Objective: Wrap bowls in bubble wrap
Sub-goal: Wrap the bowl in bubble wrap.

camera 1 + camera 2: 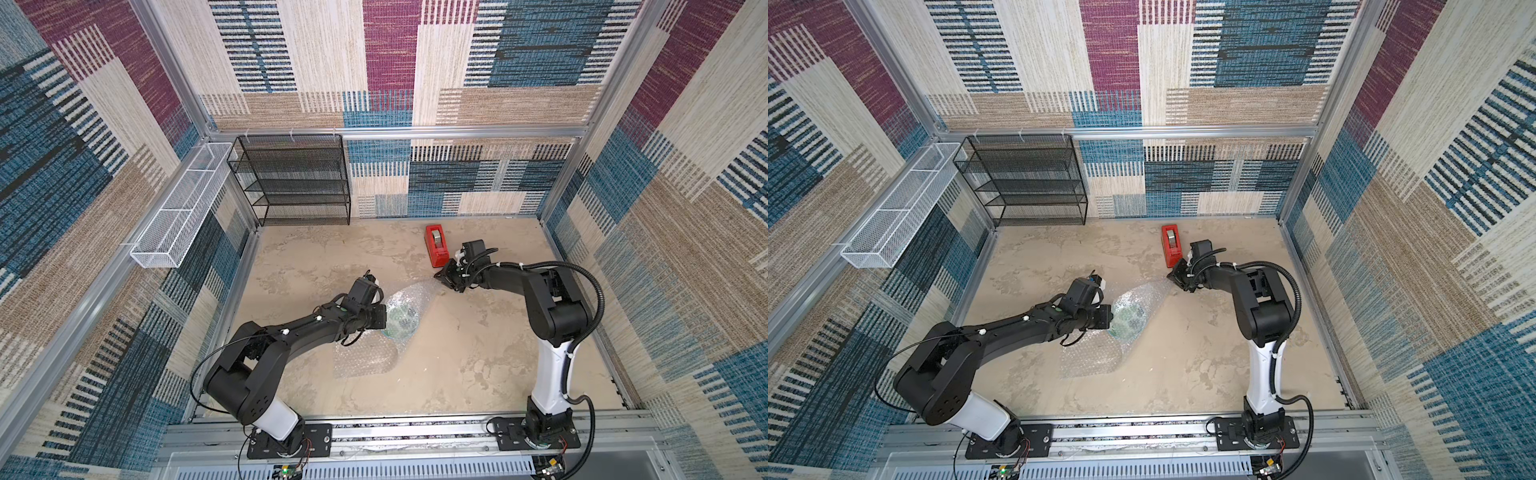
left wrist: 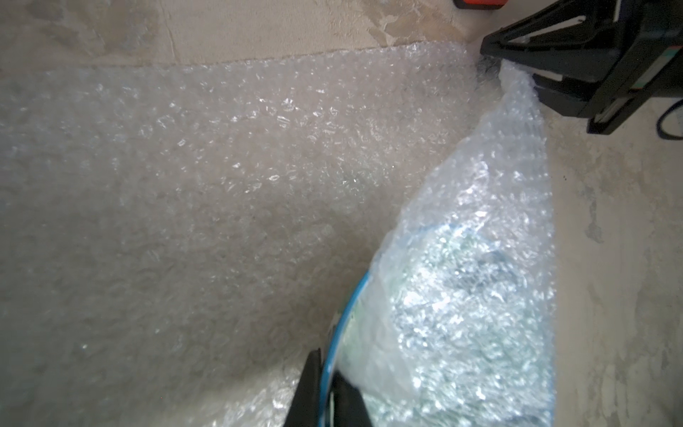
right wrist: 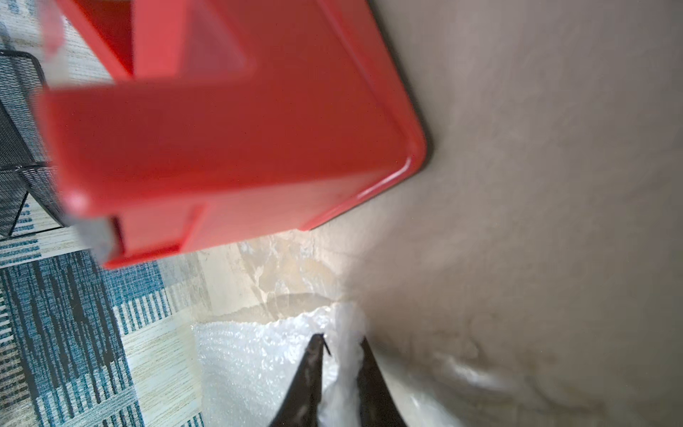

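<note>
Just in front of the red tape dispenser (image 1: 436, 246), off its near end, the right gripper (image 1: 444, 280) has its jaws pressed onto one corner of the bubble wrap (image 1: 365, 357). The right wrist view shows white film bunched between the two black fingers (image 3: 306, 377). There the dispenser is blurred and cut off by the frame edge.

From that pinched corner the bubble wrap runs as a long band away from the dispenser, slanting leftward in both top views. The end farthest from the dispenser lies flat on the table (image 1: 478, 353).

Midway along the band, well apart from the dispenser, is the bowl (image 1: 402, 318), under a fold of the wrap. In both top views it reads as an oval rather than a circle, its long axis roughly in line with the band, so it looks tipped. Which way its opening faces I cannot tell. Its green leaf pattern is only a smear through the bubbles.

The left gripper (image 1: 380, 319) meets the bowl on the side away from the dispenser. In the left wrist view its jaws are closed on the blue rim of the bowl (image 2: 342, 325), and its fingers are partly cut off at the picture's edge. Shiny film veils the rest of the bowl.
</note>
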### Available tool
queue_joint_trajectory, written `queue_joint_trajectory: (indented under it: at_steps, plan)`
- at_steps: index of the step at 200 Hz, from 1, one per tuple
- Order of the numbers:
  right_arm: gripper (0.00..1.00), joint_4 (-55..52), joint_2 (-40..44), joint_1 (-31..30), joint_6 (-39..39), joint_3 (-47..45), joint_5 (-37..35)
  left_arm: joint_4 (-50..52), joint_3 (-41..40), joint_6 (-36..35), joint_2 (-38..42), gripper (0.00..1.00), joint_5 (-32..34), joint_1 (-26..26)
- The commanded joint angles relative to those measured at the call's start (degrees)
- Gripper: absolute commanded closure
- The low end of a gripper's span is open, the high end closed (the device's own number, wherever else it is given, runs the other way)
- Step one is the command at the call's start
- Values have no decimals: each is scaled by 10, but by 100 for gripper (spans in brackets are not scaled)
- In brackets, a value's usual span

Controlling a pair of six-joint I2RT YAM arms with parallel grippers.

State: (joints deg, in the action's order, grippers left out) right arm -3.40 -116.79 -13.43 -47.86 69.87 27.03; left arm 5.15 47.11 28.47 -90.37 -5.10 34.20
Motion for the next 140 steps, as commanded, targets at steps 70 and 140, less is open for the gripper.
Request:
queue_joint_trajectory:
  at_steps: [70,140]
  plan:
    - [99,14,103,-4,22,-61,32,73,19,-16,-16,100,26,0]
    - [100,9,182,-46,-2,-106,43,74,20,-7,-23,100,25,0]
